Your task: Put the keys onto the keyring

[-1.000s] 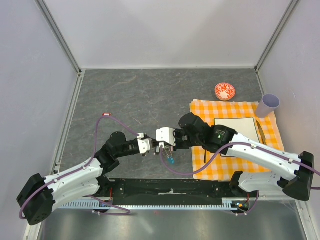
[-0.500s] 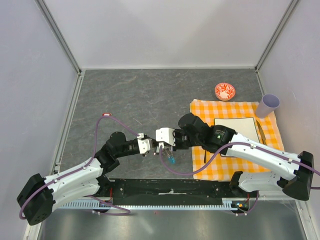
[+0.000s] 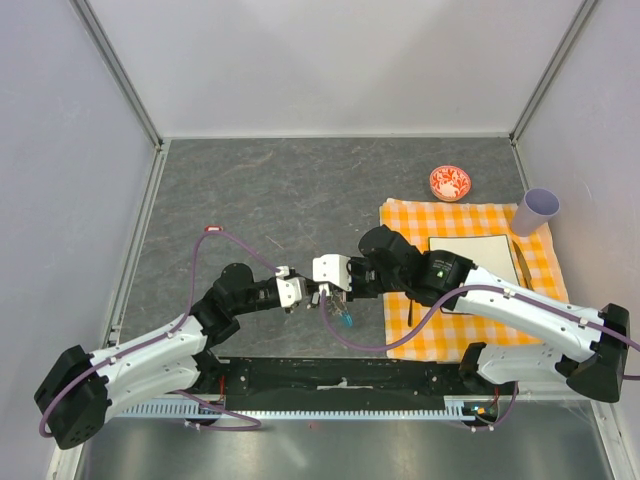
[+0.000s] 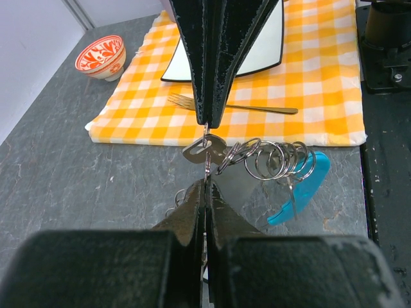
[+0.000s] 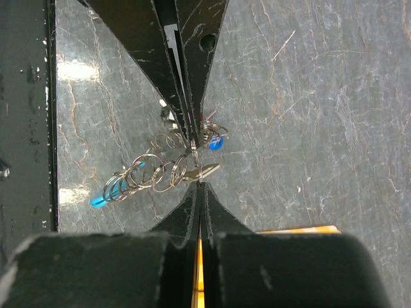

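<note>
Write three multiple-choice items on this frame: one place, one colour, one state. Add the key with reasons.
1. Where does the fork lie?
A) on the checked cloth
B) on the floor
C) in a drawer

2. What colour is the strap on the keyring?
A) red
B) cyan
C) green

3. How do the left gripper and the right gripper stand?
A) both wide open
B) only the left shut
C) both shut

Key:
1 A: the fork rests flat on the orange checks.
2 B: the curved piece by the rings is bright cyan.
3 C: each one's fingers press together with no gap, and the tips meet at the rings.
</note>
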Controlling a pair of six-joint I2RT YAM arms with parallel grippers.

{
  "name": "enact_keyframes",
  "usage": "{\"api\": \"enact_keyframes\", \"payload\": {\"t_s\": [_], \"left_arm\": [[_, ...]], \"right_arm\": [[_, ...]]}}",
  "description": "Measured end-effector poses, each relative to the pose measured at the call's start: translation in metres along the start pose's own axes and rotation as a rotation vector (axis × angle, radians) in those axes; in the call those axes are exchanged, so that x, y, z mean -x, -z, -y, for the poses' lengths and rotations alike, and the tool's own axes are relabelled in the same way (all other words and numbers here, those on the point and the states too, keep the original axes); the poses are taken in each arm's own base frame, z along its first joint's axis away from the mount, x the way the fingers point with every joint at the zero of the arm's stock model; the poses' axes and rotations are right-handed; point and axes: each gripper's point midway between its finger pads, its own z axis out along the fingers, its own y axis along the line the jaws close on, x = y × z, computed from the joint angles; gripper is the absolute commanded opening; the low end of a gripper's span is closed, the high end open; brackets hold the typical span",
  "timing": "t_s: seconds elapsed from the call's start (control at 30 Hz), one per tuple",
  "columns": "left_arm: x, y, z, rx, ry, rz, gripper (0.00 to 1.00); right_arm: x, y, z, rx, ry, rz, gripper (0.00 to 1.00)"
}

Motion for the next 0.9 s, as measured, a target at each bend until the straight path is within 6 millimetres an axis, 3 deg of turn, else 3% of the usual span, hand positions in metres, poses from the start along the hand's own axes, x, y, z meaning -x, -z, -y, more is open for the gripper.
{"api": "enact_keyframes", "payload": {"t_s": [0.9], "left_arm": [[-0.0006,0.0,0.0008,-0.004,0.002,-0.002,0.02]], "right_arm": [[0.0001,-0.0033,-0.0028,0.018,-0.002,0.002,0.0]]}}
